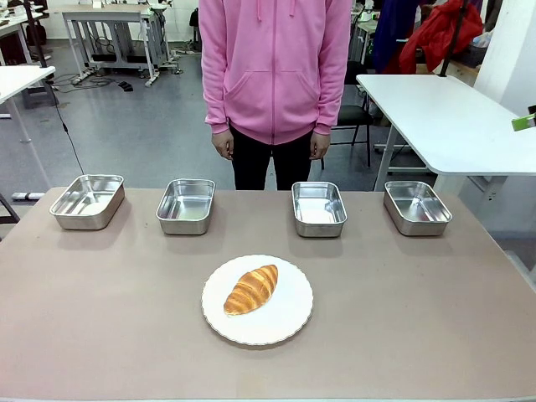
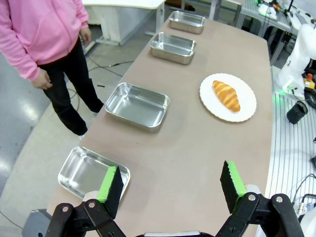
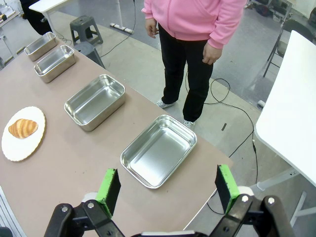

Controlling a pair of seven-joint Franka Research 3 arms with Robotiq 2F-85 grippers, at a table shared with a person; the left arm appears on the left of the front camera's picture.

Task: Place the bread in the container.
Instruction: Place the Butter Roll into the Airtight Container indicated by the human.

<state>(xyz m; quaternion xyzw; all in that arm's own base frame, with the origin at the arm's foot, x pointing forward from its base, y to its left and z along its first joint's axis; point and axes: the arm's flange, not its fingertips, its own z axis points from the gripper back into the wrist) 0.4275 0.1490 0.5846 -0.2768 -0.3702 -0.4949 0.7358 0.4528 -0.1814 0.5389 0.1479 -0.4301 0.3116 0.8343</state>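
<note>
The bread (image 1: 251, 289) rests untouched on the plate (image 1: 289, 327), lower centre, because left fingers (image 2: 112, 186) and right fingers (image 3: 109, 190) stand wide open, empty.

This looks like a robotics lab or workshop rather than a home. The floor (image 1: 142, 126) is bare, grey and glossy, with black cables (image 1: 70, 142) trailing across it. White worktables (image 1: 444, 117) on metal legs stand around the brown counter (image 1: 419, 318). A metal-framed bench (image 1: 109, 25) sits near the back wall. A grey stool (image 3: 80, 27) stands on the floor, and ribbed aluminium rails (image 2: 291, 153) run beside the counter's edge.
</note>
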